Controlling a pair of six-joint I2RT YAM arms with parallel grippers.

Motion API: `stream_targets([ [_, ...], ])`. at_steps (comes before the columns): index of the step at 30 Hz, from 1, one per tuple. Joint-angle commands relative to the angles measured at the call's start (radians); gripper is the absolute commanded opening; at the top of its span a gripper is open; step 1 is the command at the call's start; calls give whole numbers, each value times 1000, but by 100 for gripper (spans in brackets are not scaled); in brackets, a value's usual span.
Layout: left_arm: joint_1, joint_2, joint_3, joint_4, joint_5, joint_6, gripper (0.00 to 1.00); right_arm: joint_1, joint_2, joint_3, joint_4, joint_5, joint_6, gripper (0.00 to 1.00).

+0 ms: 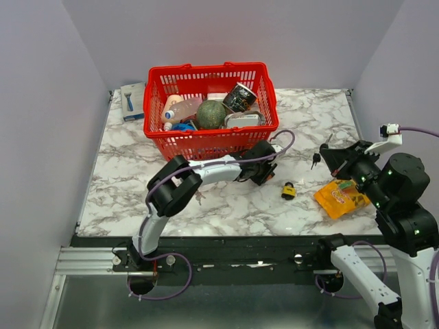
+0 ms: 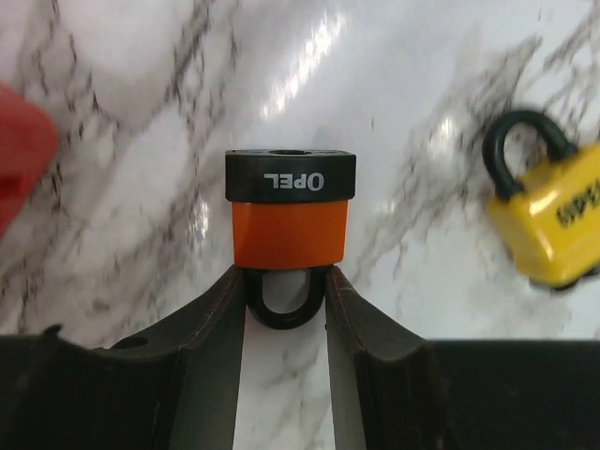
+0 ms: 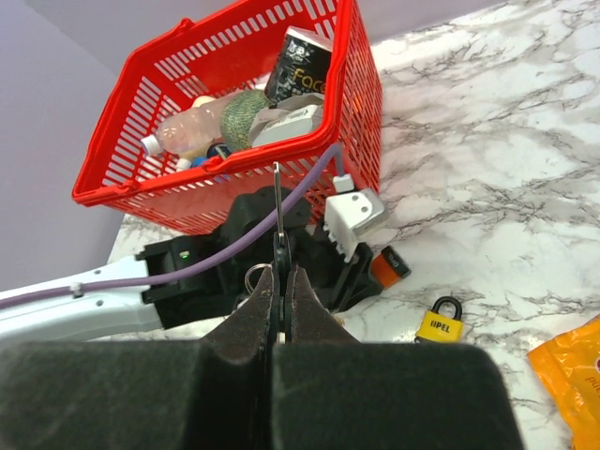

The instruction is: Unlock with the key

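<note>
Marble table (image 1: 123, 178), grey walls round it, red basket (image 1: 206, 140) full of groceries at 12 o'clock.

We see the left gripper (image 1: 266, 175) reached out just in front of the basket. In the left wrist view its fingers (image 2: 220, 328) sit on either side of the orange padlock (image 2: 291, 225), pinching the black shackle between them. The padlock body lies on the marble at 12 o'clock from the tips, black end farthest off.

A yellow padlock (image 1: 289, 190) lies flat at 4 o'clock from that gripper in the top view. It is near the orange one but not touching.

We put the right gripper (image 1: 326, 154) at 3 o'clock from the left one, off the table and apart from both padlocks. Its fingers (image 3: 248, 314) are pressed together on the key (image 3: 278, 202). The blade sticks out at 12 o'clock, a small ring at 11 o'clock by the tips. From the right wrist view the orange padlock is at 3 o'clock from the key tips and the yellow at 4 o'clock.

An orange snack packet (image 1: 341, 199) lies at 5 o'clock from the right gripper.
</note>
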Motion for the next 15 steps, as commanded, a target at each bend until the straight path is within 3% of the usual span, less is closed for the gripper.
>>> stream_targets([
  [1,-5,-83,-239,-96,85,67,23,-2,-5,-34,33,-32,15,1],
  [6,-5,-258,-460,-116,136,141,24,-2,0,-65,64,-47,22,1],
  [12,-2,-368,-523,-108,163,84,29,-2,15,-83,96,-72,15,1],
  [13,-2,-373,-518,-121,159,83,31,-3,20,-86,97,-72,13,1],
  [15,-2,-398,-511,-150,131,66,47,-2,25,-91,100,-75,9,1],
])
